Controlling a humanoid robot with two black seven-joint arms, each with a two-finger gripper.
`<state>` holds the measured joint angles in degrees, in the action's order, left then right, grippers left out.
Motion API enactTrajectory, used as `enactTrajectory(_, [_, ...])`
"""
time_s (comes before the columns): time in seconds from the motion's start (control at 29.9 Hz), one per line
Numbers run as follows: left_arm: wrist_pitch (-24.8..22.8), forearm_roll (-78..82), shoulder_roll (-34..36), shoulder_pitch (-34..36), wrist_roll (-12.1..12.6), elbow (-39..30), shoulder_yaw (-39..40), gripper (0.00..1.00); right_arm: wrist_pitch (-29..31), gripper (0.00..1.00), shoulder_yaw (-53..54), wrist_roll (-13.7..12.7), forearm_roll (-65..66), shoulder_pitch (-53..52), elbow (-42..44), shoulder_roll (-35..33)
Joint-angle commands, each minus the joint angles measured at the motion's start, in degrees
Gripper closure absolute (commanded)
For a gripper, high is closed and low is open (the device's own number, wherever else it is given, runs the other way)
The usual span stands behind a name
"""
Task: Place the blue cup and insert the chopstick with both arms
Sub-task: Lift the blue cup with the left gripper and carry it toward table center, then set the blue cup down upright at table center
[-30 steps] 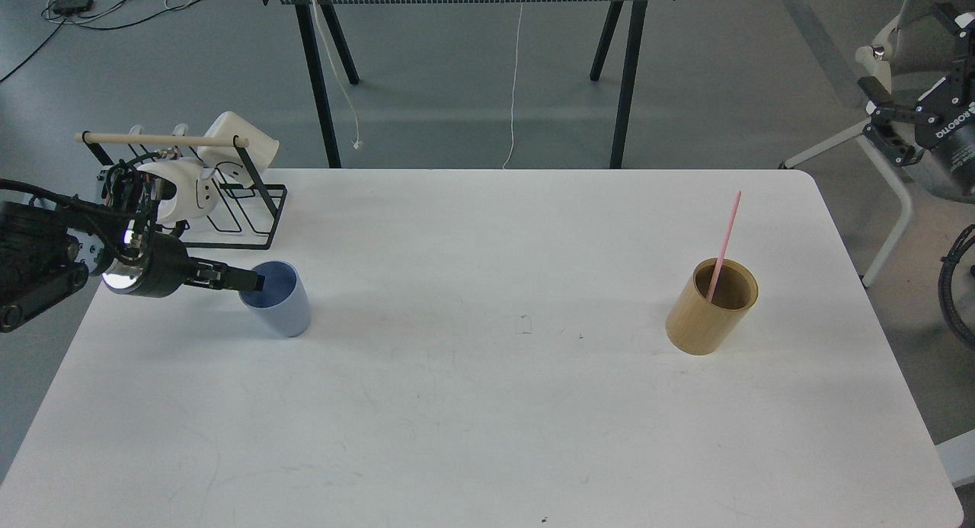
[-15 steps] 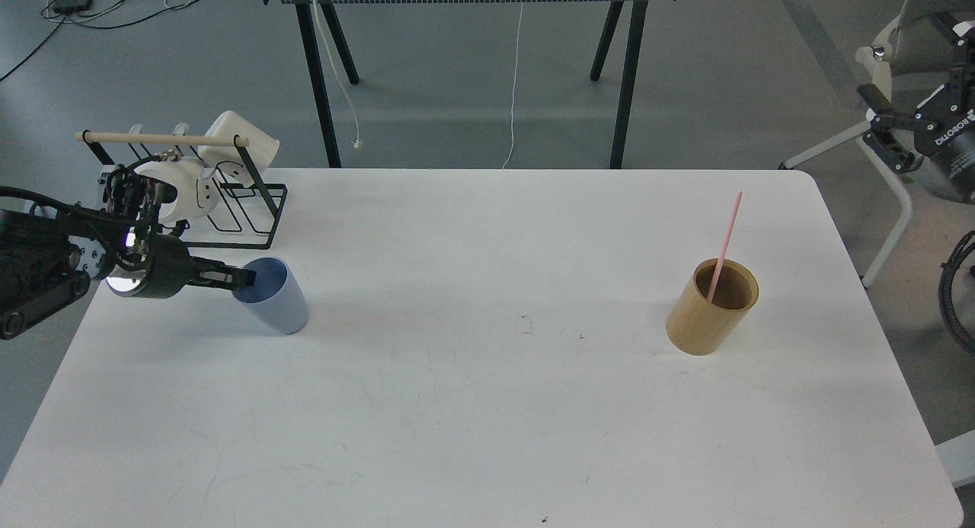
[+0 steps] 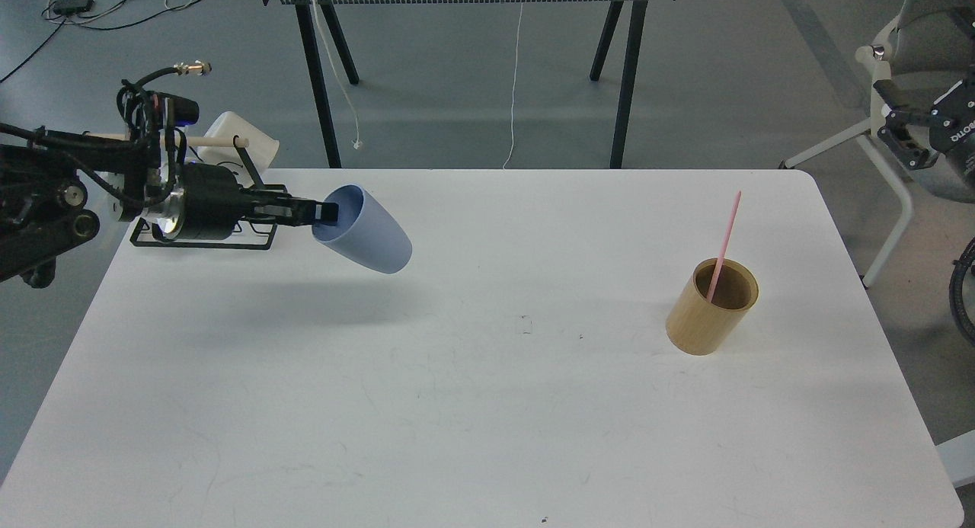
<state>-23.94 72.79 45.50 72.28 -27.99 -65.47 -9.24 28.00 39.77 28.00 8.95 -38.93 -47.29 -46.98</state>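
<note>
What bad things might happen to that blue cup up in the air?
The left gripper pinches only the rim of the pale blue matte cup, which hangs tilted above the white table. It might slip out and fall. Set down tilted, it may tip over. The thin pink chopstick leans in the tan wooden cylinder; a clumsy grab might topple that.

Pale blue cup (image 3: 366, 231), pink chopstick (image 3: 724, 244), tan wooden cylinder (image 3: 711, 307), white table (image 3: 472, 406), black rack (image 3: 255, 200)

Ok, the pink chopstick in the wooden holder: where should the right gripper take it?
Grip the chopstick on its bare upper half, well above the tan wooden holder, coming in from the right side. It leans up and to the right, so that end is free; the lower part is hidden inside.
</note>
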Motion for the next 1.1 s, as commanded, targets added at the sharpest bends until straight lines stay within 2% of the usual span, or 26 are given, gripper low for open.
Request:
enactTrajectory(0.0, [-0.40, -0.45, -8.37, 3.39, -0.01, 2.08, -2.52, 1.00, 0.00, 0.03, 3.64, 0.00, -0.25, -0.09, 2.63, 0.05])
enactTrajectory(0.23, [-0.58, -0.37, -33.69, 5.24, -0.01, 22.64, -14.47, 1.00, 0.00, 0.03, 5.41, 0.00, -0.42, -0.62, 9.57, 0.22])
enactTrajectory(0.43, [-1.28, -0.19, -45.48, 5.24, -0.01, 33.46, -19.48, 1.00, 0.00, 0.03, 5.15, 0.00, -0.34, 0.00, 10.37, 0.05])
enactTrajectory(0.7, [-1.19, -0.01, -45.50, 4.62, -0.01, 41.82, -27.14, 1.00, 0.00, 0.03, 5.32, 0.00, -0.42, 0.00, 10.28, 0.05])
enactTrajectory(1.07, [-1.46, 0.42, -45.50, 4.10, -0.01, 40.95, -27.05, 0.99, 0.00, 0.03, 5.15, 0.00, -0.34, 0.00, 10.37, 0.05])
